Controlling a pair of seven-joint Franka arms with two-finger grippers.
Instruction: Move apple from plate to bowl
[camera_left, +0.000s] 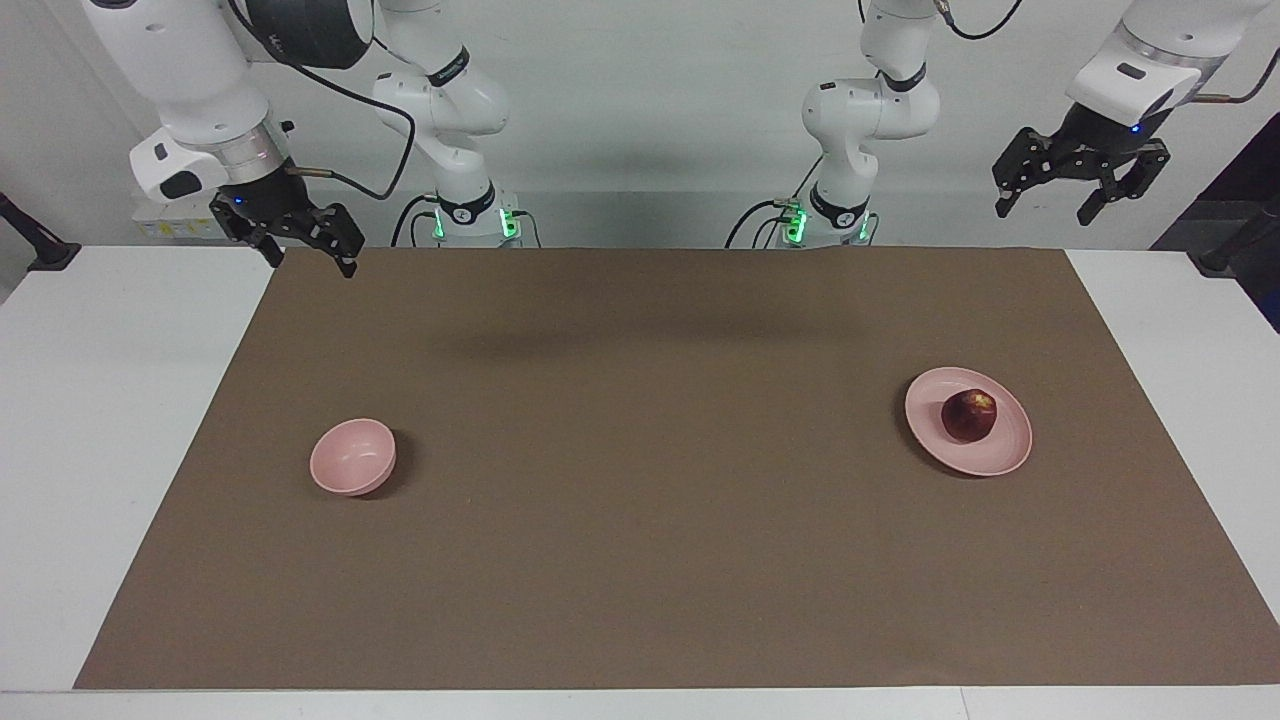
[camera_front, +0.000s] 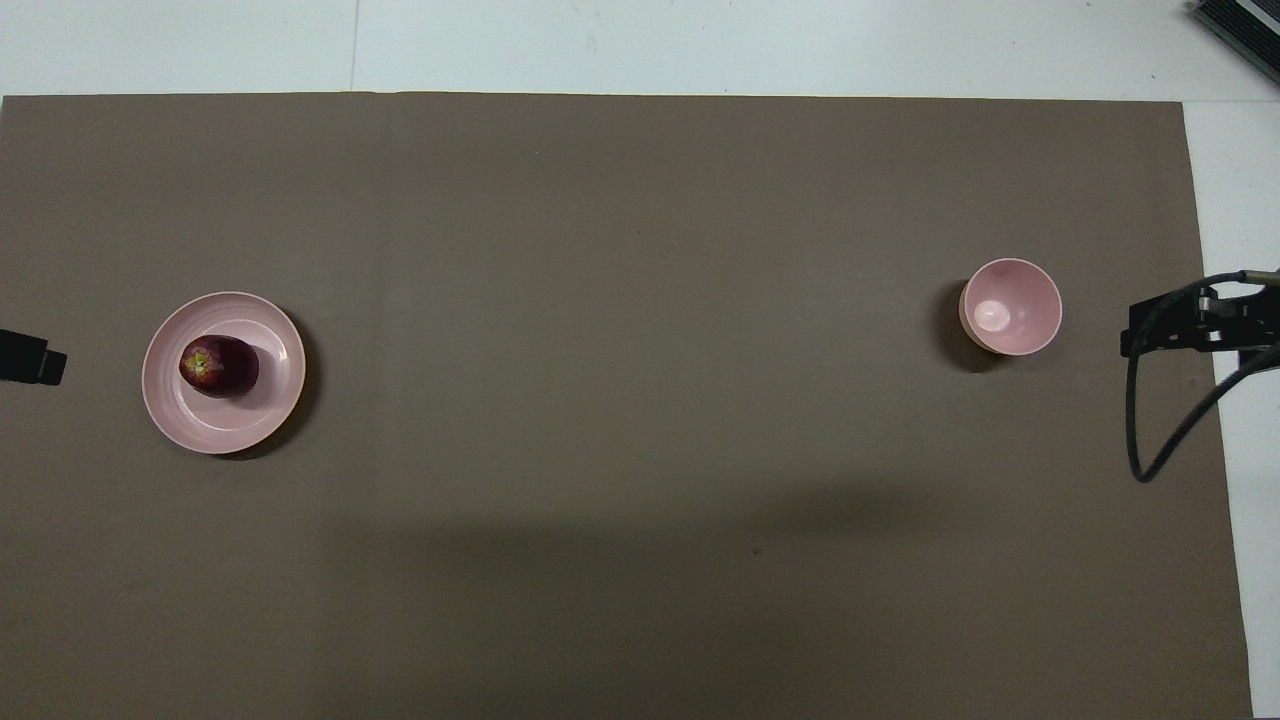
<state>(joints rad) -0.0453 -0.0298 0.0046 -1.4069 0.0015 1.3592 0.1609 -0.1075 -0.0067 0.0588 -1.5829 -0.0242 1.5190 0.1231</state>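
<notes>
The dark red apple (camera_left: 968, 415) sits on the pale pink plate (camera_left: 1008, 456) toward the left arm's end of the table; both also show in the overhead view, the apple (camera_front: 219, 366) and the plate (camera_front: 268, 398). The small pink bowl (camera_left: 352, 457) stands empty toward the right arm's end, and it shows in the overhead view (camera_front: 1010, 306). My left gripper (camera_left: 1045, 208) hangs open and empty high above the table's left end, well apart from the plate. My right gripper (camera_left: 310, 262) hangs open and empty over the mat's right end, apart from the bowl.
A brown mat (camera_left: 640, 500) covers most of the white table (camera_left: 120, 450). A black cable (camera_front: 1165, 420) loops from the right gripper over the mat's end. Bare mat lies between plate and bowl.
</notes>
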